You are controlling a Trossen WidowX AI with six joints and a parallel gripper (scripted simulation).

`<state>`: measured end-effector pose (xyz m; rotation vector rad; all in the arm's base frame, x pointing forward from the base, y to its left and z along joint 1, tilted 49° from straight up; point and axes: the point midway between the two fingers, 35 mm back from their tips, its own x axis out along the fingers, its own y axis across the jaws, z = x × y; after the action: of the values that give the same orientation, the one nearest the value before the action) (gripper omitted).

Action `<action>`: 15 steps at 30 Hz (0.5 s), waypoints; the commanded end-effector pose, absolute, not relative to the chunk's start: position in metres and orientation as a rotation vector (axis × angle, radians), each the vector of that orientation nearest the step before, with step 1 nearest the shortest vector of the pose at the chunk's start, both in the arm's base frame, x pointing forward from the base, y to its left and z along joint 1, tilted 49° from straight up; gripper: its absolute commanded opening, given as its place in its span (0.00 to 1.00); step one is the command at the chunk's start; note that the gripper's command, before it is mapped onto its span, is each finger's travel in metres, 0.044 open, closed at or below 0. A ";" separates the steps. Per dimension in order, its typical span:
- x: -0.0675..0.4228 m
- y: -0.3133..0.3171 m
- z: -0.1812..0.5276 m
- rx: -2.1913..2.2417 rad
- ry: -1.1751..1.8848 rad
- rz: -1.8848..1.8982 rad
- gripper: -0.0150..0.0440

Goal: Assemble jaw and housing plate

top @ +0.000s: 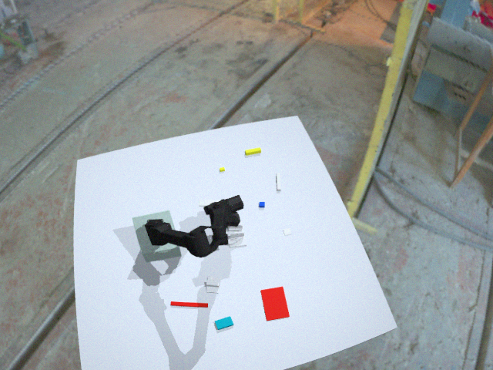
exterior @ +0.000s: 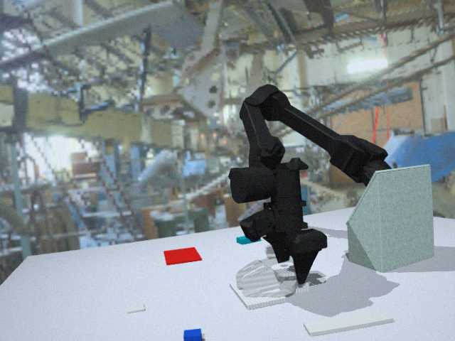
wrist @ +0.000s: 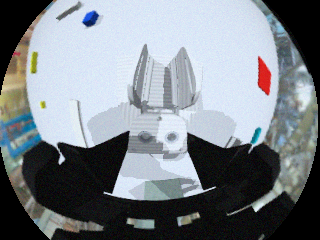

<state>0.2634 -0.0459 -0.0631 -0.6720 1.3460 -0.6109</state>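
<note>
My gripper [exterior: 292,272] [wrist: 158,134] points down and is shut on the white housing plate [wrist: 159,148], one finger at each side. The plate lies over the gear ends of the jaws, and its two round holes show in the wrist view. The left jaw [wrist: 141,82] and the right jaw [wrist: 185,82] stand side by side, roughly symmetric, on the white ribbed base [exterior: 253,304] [wrist: 126,75]. In the exterior view the near jaw [exterior: 257,280] hides the far one. The gear teeth and pins are hidden, and I cannot tell whether the plate is fully seated.
A pale green block [top: 159,254] [exterior: 400,220] stands behind the gripper. A white bracket-like piece [top: 212,284], a red bar [top: 189,304], a teal block [top: 223,323] and a red plate [top: 274,303] [exterior: 182,256] lie to one side. A blue cube [top: 261,204] and a white strip [exterior: 349,322] lie on the other.
</note>
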 end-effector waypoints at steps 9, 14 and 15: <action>0.264 -0.048 -0.064 -0.681 1.346 -0.609 0.85; 0.264 -0.049 -0.065 -0.681 1.346 -0.609 0.85; 0.264 -0.050 -0.065 -0.681 1.346 -0.609 0.85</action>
<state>0.2638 -0.0481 -0.0650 -0.6744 1.3467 -0.6090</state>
